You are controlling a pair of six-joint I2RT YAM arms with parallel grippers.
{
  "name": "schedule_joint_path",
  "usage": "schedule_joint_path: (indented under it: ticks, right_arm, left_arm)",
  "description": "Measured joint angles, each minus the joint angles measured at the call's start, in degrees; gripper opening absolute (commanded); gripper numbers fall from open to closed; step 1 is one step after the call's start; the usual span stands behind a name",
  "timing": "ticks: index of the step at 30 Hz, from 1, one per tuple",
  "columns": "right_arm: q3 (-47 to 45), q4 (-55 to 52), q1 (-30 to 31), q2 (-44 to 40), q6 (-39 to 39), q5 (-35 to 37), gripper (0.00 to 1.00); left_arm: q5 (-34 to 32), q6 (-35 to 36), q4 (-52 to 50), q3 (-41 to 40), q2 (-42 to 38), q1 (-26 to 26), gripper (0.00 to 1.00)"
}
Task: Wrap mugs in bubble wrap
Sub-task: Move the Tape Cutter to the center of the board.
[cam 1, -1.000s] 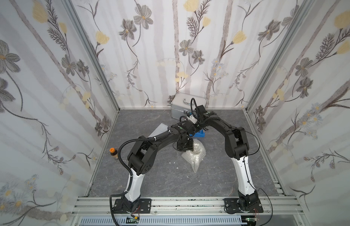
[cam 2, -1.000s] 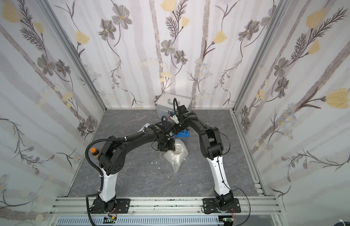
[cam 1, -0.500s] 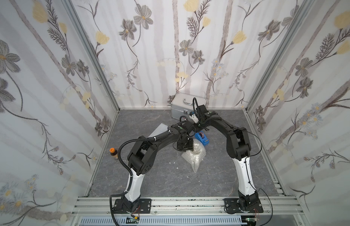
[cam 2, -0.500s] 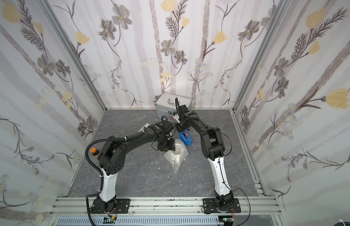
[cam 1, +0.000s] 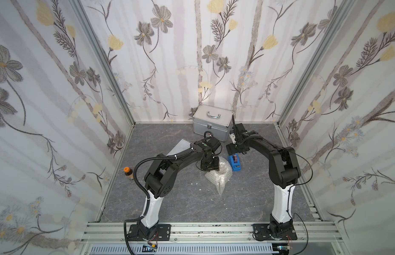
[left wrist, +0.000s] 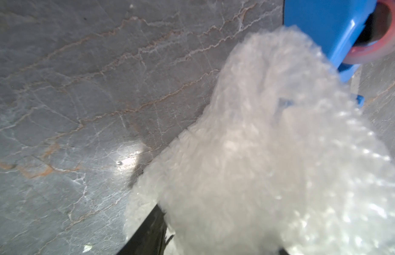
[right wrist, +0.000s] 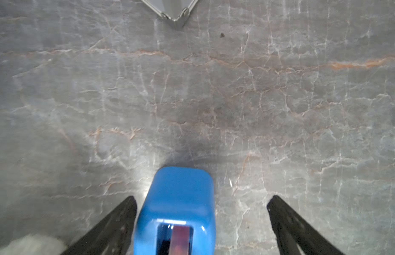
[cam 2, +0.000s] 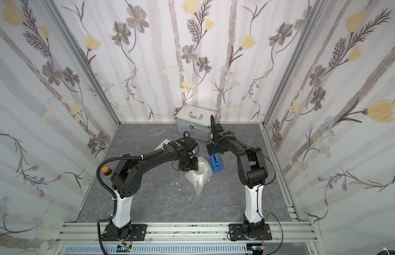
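The bubble wrap lies bunched in a lump on the grey floor, tapering to a point toward the front. The mug is hidden. My left gripper reaches down onto the back of the lump. In the left wrist view the bubble wrap fills the space between the jaws, and one black finger presses against it. My right gripper hangs open behind the lump, its fingers wide apart.
A blue tape dispenser stands between the right gripper's fingers, right of the wrap. A silver case sits at the back wall. A white flat packet lies behind the left arm. A brown orange-capped bottle stands by the left wall.
The right gripper's jaws closed and then spread wide. The blue dispenser has moved and now sits nearer the front. The left arm has stayed on the wrap.
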Motion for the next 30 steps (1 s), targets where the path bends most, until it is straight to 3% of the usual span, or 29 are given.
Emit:
schedule_joint_path:
  ticks: [9,15,19,25,30]
  right_arm:
    - [-7.3,2.0,0.8,-2.5,3.4,-1.7,0.97]
    - [-7.6,2.2,0.9,-0.9,5.0,-0.9,0.67]
    - [-6.6,1.9,0.5,-0.9,5.6,0.9,0.57]
    - [-2.0,1.8,-2.6,2.0,4.8,3.0,0.58]
    - [3.0,1.3,-4.9,5.3,2.3,3.0,0.85]
  left_arm:
    - [-0.1,0.0,0.0,0.4,0.0,-0.3,0.53]
    - [-0.5,0.0,-0.2,0.8,0.0,-0.5,0.53]
    - [-0.5,0.0,-0.2,0.9,0.0,-0.5,0.53]
    - [-0.5,0.0,-0.5,1.6,0.1,-0.5,0.53]
    - [-0.6,0.0,-1.0,2.1,0.3,-0.6,0.53]
